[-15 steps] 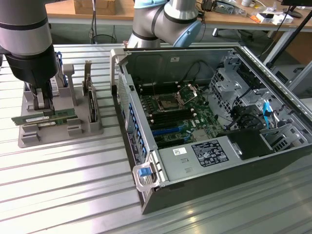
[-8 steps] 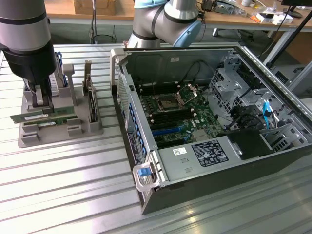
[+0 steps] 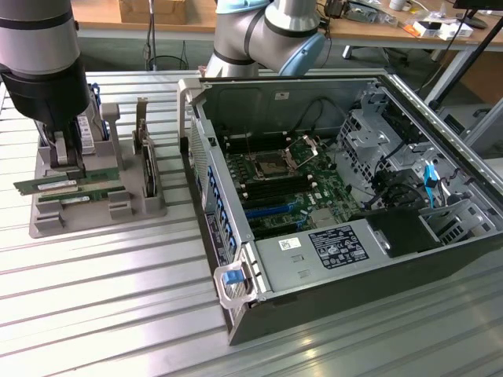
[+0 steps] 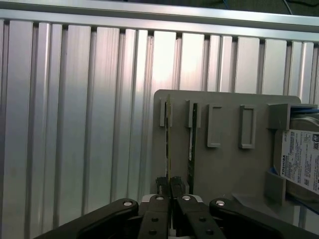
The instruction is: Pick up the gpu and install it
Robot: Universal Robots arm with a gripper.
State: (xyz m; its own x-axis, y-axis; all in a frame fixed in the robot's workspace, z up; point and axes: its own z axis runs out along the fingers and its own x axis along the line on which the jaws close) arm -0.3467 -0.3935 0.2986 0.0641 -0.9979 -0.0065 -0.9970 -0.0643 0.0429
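Wrist view: the claw point(image 4: 168, 185) is drawn nearly together and clamped on the edge of the gpu point(image 4: 168, 144); the gpu is a thin green stick held on edge above the empty outermost slot of a grey holder point(image 4: 227, 169); a second stick point(image 4: 191, 142) stands in the next slot, just beside it; a hard drive point(image 4: 301, 159) with a white label sits at the holder's other end; the holder rests on the ribbed metal desk point(image 4: 75, 124).

Exterior view: the arm stands over the holder at the exterior view's left, with the claw holding the gpu above its slot; a dark card point(image 3: 147, 169) stands on edge nearby; the open computer case point(image 3: 330, 322) lies to the exterior view's right, apart from the gpu.
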